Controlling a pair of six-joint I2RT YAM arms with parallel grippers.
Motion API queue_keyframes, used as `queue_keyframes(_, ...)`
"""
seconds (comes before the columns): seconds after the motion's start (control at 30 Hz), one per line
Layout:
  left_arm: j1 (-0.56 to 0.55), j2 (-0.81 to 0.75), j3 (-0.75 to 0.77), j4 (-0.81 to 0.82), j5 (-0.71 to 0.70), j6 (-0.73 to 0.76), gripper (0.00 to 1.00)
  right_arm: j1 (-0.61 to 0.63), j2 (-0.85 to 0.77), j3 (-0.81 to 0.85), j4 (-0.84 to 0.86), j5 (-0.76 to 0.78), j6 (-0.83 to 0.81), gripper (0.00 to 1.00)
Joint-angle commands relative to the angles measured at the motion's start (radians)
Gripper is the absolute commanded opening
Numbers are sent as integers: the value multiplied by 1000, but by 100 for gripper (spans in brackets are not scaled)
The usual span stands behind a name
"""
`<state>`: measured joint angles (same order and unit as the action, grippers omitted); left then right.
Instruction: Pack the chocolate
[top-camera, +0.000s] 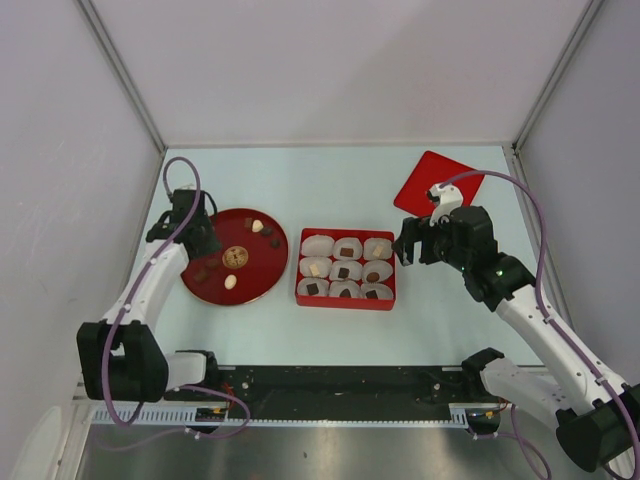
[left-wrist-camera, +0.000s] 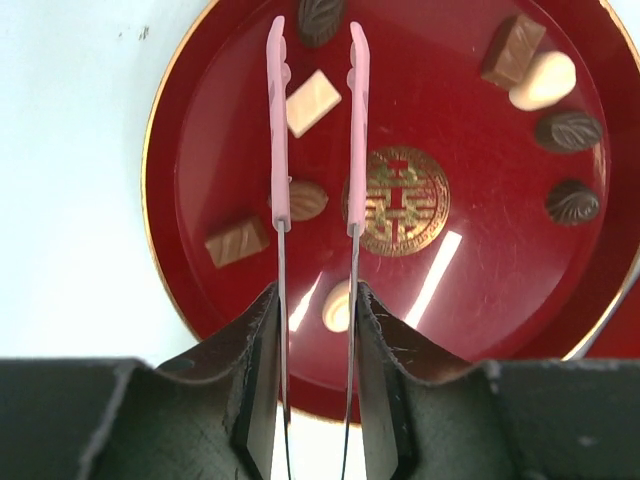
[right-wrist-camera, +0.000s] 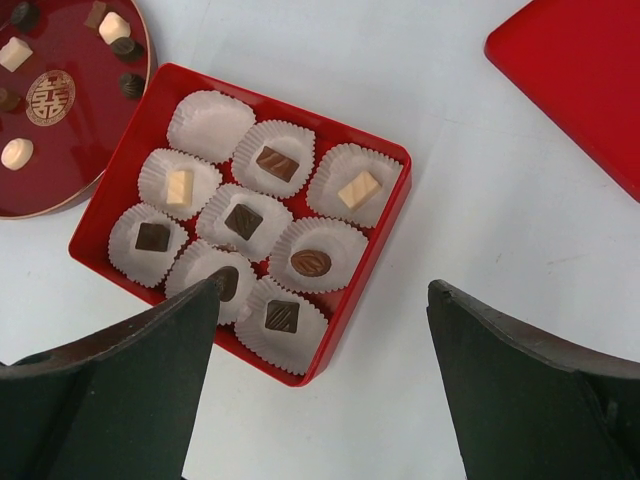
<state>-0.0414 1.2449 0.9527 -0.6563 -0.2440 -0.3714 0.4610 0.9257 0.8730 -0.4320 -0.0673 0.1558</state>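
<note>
A round red plate holds several loose chocolates, dark brown and cream. My left gripper is shut on thin metal tongs with pink tips and hovers over the plate; it also shows in the top view. The tong tips stand apart, with a cream square and a brown oval chocolate between or beside them; nothing is pinched. A red box holds nine white paper cups; eight contain a chocolate and one corner cup is bare. My right gripper is open and empty beside the box's right edge.
A flat red lid lies at the back right, also in the right wrist view. White walls enclose the table on three sides. The black rail with the arm bases runs along the near edge.
</note>
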Motion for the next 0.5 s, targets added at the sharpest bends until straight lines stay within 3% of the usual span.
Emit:
queue_keyframes(0.0,38,51,66,75,54,69,35,5,-14,0,32,21,-21,89)
queue_keyframes(0.47,89,200,126,78,46,115,37,4,-10,-2,30,38,-39,89)
